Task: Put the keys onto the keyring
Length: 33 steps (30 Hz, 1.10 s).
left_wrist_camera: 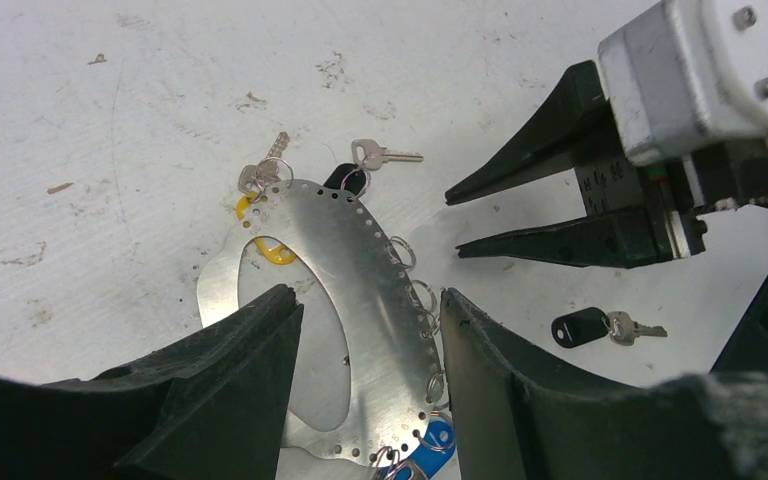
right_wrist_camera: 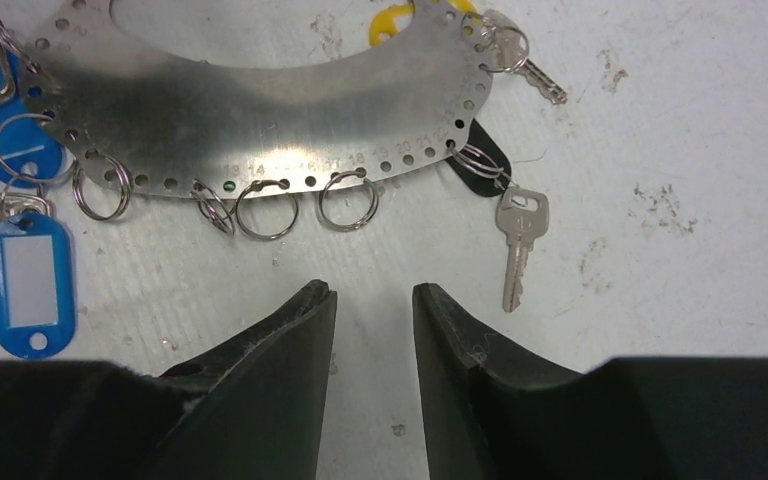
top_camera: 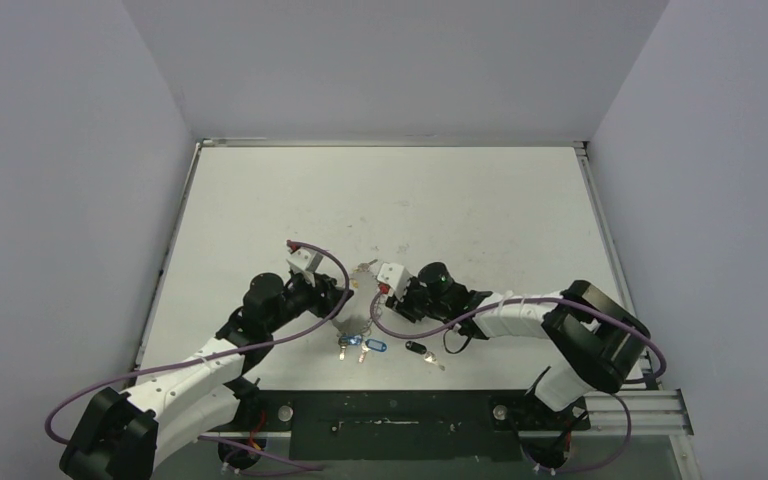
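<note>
While the left claw (left_wrist_camera: 368, 293) hovers open above it, the keyring (left_wrist_camera: 360, 260), a flat perforated metal crescent rather than a wire loop, sits mid-frame in the left wrist view. One finger (left_wrist_camera: 260, 350) shows over its central opening and the other (left_wrist_camera: 480, 370) at the outer edge, but the band lies unheld on the tabletop. The right claw (left_wrist_camera: 455, 226) waits at 2 o'clock, parted and empty. A black-headed key (left_wrist_camera: 582, 327) lies loose on the tabletop (left_wrist_camera: 110, 120) at 4 o'clock, well apart from the band.

Seen from the right wrist, the band crosses at 12 o'clock. Several split rings (right_wrist_camera: 265, 208) along its near edge lie empty. Blue tags (right_wrist_camera: 28, 268) are already hooked on at 9 o'clock, a silver key (right_wrist_camera: 518, 240) at 1 o'clock, and a yellow tag (right_wrist_camera: 395, 22) shows beyond.

From the top view, both claws meet at the centre of the tabletop, with the loose key at 5 o'clock of them, near the right forearm.

The step, as I judge it, is bringing the right claw to the keyring and gripping it. Pinch the band by its edge, leaving the split rings free. Keep the left claw open and the band flat on the tabletop, and approach slowly, because a nudge could swing the rings aside
</note>
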Each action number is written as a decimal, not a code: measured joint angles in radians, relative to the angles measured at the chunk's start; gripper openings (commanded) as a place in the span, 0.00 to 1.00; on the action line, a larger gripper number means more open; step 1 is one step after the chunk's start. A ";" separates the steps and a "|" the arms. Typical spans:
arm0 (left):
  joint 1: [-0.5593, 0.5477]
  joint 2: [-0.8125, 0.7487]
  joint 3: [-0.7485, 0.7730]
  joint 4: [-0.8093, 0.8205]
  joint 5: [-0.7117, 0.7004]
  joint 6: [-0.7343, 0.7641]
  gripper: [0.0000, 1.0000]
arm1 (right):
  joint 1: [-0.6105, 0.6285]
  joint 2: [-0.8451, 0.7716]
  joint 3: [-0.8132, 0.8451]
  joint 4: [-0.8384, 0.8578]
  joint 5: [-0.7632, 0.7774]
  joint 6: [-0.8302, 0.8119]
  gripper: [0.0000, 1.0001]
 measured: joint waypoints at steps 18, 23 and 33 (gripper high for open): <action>-0.001 -0.001 -0.015 0.000 -0.013 -0.008 0.52 | 0.126 0.189 0.138 0.011 0.123 -0.118 0.26; -0.003 -0.001 -0.015 0.000 -0.016 -0.008 0.52 | 0.126 0.211 0.152 0.021 0.127 -0.135 0.10; -0.003 -0.002 -0.015 0.000 -0.019 -0.008 0.52 | 0.115 0.214 0.154 0.028 0.127 -0.130 0.22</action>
